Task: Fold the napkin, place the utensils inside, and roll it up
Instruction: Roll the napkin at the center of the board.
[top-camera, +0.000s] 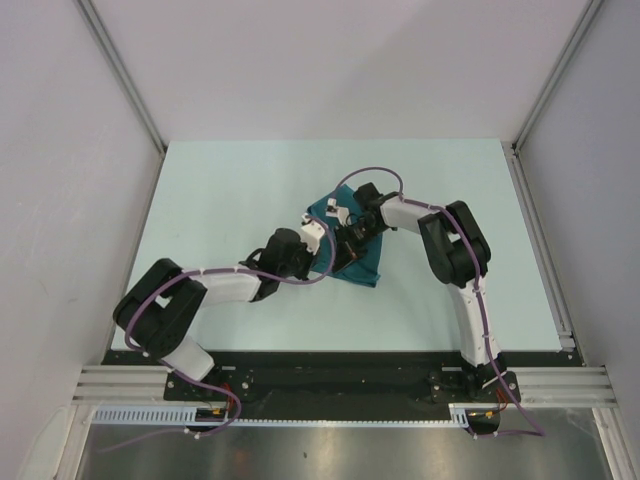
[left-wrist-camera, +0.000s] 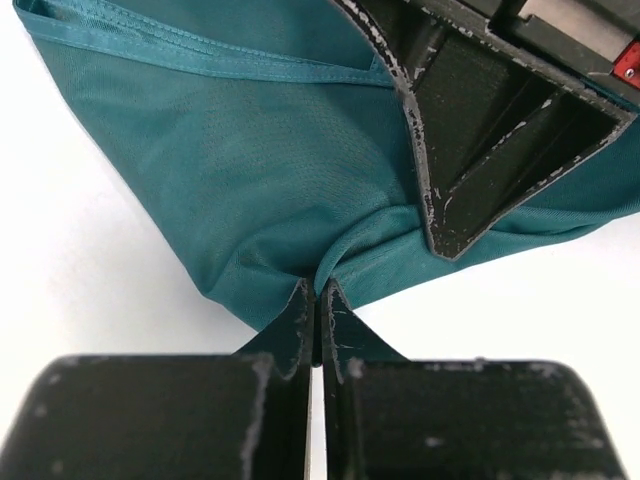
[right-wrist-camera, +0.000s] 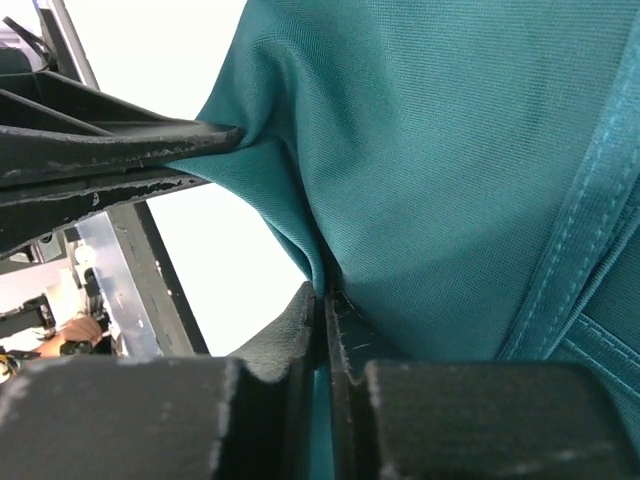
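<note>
Both the left hand (left-wrist-camera: 316, 300) and right hand (right-wrist-camera: 326, 295) are clamped shut on the dark teal cloth napkin (top-camera: 366, 262) on the pale bench (top-camera: 220, 190); folding seems underway, needing a coordinated lift across.

The black left gripper (left-wrist-camera: 315, 305) clamps a puckered edge of the dark teal soft cloth napkin (left-wrist-camera: 260, 170), just beside the black right gripper (left-wrist-camera: 447, 228), which pinches the same cloth.

The napkin (left-wrist-camera: 250, 170) is a soft teal cloth with a fine woven grain, matt with a faint sheen, and its hem band is stitched. The left end effector (left-wrist-camera: 316, 305) and right end effector (right-wrist-camera: 326, 300) are matt black, probably plastic, and scuffed pale along their edges. The tabletop (top-camera: 230, 200) looks smooth and pale.
</note>
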